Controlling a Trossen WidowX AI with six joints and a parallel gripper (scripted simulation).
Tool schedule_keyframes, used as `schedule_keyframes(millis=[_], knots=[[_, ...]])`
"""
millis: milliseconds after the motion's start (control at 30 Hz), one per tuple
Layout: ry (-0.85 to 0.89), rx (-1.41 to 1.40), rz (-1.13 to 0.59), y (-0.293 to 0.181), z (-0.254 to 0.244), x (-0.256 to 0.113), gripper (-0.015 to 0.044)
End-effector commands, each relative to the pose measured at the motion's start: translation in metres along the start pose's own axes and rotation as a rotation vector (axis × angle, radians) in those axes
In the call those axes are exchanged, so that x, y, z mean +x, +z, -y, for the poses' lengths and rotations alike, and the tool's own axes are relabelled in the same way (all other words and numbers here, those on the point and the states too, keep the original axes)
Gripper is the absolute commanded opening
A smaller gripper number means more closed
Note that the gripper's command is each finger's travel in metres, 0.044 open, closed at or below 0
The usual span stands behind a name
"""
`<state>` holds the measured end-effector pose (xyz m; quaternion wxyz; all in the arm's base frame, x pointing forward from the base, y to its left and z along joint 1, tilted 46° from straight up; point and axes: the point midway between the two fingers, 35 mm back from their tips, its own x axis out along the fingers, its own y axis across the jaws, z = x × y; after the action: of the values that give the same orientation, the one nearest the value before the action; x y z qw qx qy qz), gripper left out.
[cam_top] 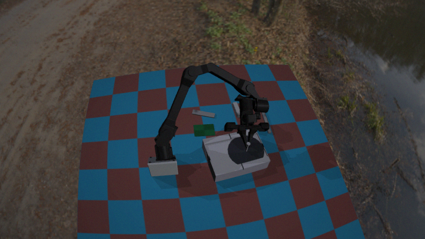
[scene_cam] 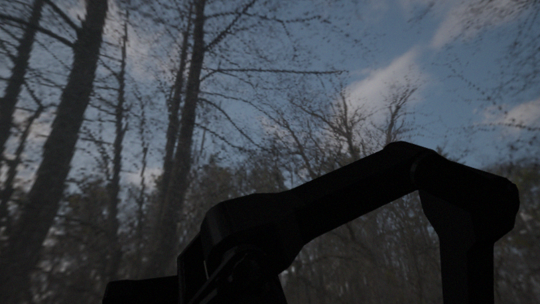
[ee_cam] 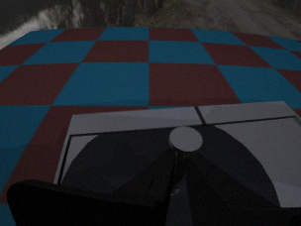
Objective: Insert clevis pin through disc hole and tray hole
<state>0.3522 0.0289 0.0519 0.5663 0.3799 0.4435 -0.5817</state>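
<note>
We have the pin (cam_top: 248, 143) (ee_cam: 185, 139) off the surface (cam_top: 166, 212) (ee_cam: 111, 81) and pinched just under its head in the jaws (cam_top: 247, 143), which stand nearly together on it. That much of the task is done. Our landmark is the tray (cam_top: 227, 174) (ee_cam: 134, 119): the disc (cam_top: 237, 153) (ee_cam: 94, 159) lies inside its rim, toward the end away from the arm's base (cam_top: 163, 168), and the pin is over the disc, head up, with its shank running down toward the disc's middle. Whether the tip is above the disc's hole, or already a little way in, we cannot tell; neither hole shows, and the exterior view gives us only the arm (scene_cam: 351, 192). The head stands well proud of the disc, so the pin is not seated. By our judgement we are at the lining-up or insertion step. What is left for us is to pass the shank through the disc and the tray, bring the head down onto the disc, open up and draw clear of everything.
</note>
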Motion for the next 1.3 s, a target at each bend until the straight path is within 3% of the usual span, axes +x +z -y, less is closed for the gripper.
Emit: schedule_keyframes(millis=[0,1267], knots=[[-0.005,-0.012,0.012,-0.0006,-0.0007,0.0011,0.0000],[0.011,0.023,0.005,-0.0011,-0.0012,0.0003,0.0000]])
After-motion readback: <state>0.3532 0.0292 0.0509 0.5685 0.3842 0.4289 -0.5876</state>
